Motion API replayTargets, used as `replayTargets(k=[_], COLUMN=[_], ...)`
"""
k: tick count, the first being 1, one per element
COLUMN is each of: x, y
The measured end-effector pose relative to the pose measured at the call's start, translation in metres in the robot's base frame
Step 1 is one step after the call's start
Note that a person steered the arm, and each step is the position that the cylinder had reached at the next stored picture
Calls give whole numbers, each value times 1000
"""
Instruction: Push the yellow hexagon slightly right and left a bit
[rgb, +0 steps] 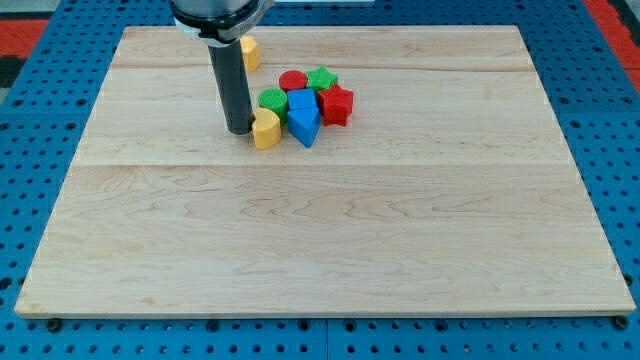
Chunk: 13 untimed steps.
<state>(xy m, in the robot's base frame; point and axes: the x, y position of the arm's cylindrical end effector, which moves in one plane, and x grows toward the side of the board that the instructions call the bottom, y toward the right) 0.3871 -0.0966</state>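
Your rod is standing upright over the wooden board (320, 230), with my tip (239, 131) touching, or all but touching, the left side of a yellow block (266, 130). No jaws here, so nothing is spread or pinching; the rod is simply standing beside that block.

Watch which yellow you are working. This near one looks rounded, maybe heart-like; its shape is hard to settle. A second yellow block (250, 52) is sitting near the view's top, half hidden behind the rod, and I cannot tell its shape either. The hexagon may be that one.

Risk: the near yellow block is crowding the blue block (304, 118) and green block (273, 101). Behind them are sitting a red round block (292, 81), another green block (322, 79) and a red star-like block (337, 104). Pushing right is likely shoving the whole cluster along.
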Motion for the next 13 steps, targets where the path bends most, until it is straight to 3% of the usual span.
replayTargets(k=[1, 2, 3, 4, 5, 7, 9, 11, 12, 13], x=[-1, -3, -47, -111, -134, -163, -151, -105, -143, -140], y=[0, -61, -97, -94, -29, 15, 136, 215, 199, 253])
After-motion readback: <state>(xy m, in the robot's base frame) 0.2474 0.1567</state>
